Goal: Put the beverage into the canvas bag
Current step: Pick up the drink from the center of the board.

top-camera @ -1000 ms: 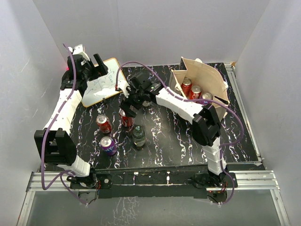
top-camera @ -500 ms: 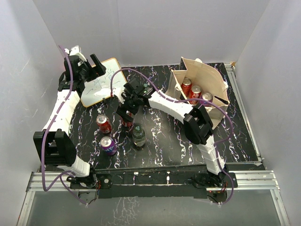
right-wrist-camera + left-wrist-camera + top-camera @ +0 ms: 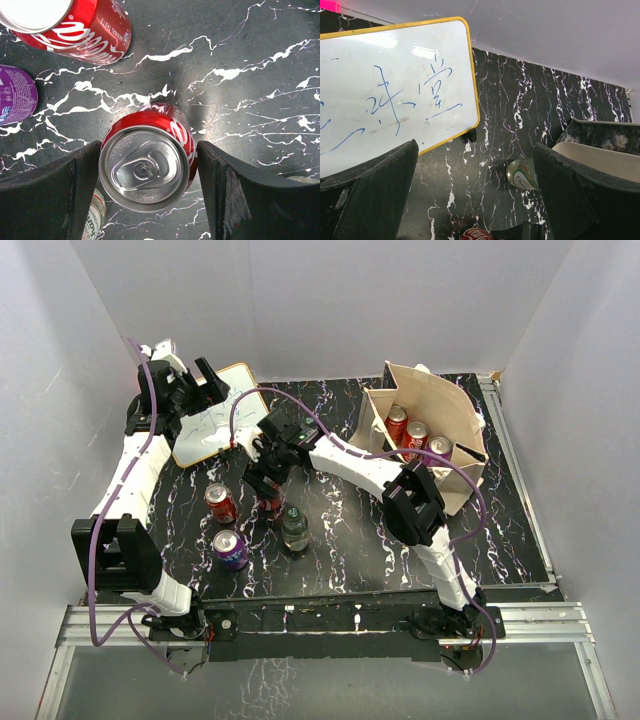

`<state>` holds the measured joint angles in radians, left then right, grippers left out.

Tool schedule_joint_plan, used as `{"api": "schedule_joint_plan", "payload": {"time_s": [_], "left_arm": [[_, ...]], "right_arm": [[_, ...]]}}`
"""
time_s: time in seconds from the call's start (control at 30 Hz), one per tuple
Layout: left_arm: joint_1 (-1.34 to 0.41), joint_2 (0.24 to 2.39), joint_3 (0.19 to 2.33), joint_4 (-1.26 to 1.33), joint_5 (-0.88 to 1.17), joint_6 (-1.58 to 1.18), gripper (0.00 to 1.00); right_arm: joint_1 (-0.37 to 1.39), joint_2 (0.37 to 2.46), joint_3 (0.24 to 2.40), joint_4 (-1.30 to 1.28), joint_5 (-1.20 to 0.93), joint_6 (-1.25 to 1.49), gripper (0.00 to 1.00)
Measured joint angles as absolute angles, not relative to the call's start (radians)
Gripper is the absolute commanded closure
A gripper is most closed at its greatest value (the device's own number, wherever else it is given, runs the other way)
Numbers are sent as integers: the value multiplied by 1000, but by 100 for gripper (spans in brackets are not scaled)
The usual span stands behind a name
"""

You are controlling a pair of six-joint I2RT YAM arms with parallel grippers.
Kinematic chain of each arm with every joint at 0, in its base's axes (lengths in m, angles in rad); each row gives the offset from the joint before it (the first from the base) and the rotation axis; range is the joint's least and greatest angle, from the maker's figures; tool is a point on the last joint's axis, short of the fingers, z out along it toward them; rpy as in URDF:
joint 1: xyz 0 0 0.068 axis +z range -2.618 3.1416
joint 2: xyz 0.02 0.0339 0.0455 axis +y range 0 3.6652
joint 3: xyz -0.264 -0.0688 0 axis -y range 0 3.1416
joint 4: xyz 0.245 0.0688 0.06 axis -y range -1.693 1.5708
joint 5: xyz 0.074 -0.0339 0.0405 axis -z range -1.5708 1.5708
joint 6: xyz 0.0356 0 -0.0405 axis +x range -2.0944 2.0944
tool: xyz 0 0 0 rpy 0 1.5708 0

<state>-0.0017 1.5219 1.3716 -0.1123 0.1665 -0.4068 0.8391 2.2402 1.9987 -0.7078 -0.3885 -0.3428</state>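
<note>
An upright red cola can (image 3: 145,170) stands between the open fingers of my right gripper (image 3: 147,172). The left finger is at its rim and a narrow gap shows on the right. In the top view this gripper (image 3: 268,480) hangs over that can (image 3: 271,502) at the table's middle left. The beige canvas bag (image 3: 445,405) stands open at the back right with two red cans (image 3: 414,434) and a purple can inside. My left gripper (image 3: 208,380) is open and empty above the whiteboard (image 3: 215,420); its wrist view (image 3: 475,200) shows nothing held between the fingers.
Another red can (image 3: 220,503), a purple can (image 3: 230,549) and a green bottle (image 3: 294,528) stand near the held-over can; they also show in the right wrist view as red (image 3: 75,25), purple (image 3: 15,95) and green (image 3: 95,215). White walls enclose the table.
My right gripper has moved left and down from the table's middle until its fingers straddle the red can. The left arm has barely shifted.
</note>
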Motion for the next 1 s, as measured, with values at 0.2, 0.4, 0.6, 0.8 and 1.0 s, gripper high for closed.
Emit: {"api": "schedule_joint_plan", "payload": {"time_s": [0.2, 0.4, 0.6, 0.8, 1.0], "left_arm": [[-2, 1517, 1372, -106, 184, -401, 3], [-1, 1516, 1372, -84, 228, -395, 8], [-2, 1520, 1372, -25, 298, -407, 11], [-7, 1580, 1380, 29, 365, -438, 15], [-61, 1659, 1419, 63, 415, -466, 15]], "right_arm": [[842, 2263, 2029, -706, -383, -333, 52], [844, 2265, 2036, -711, -369, -336, 87], [842, 2239, 2038, -744, -332, -340, 92], [803, 2100, 2053, -764, -305, -330, 92], [741, 1909, 2101, -759, -242, -323, 92]]}}
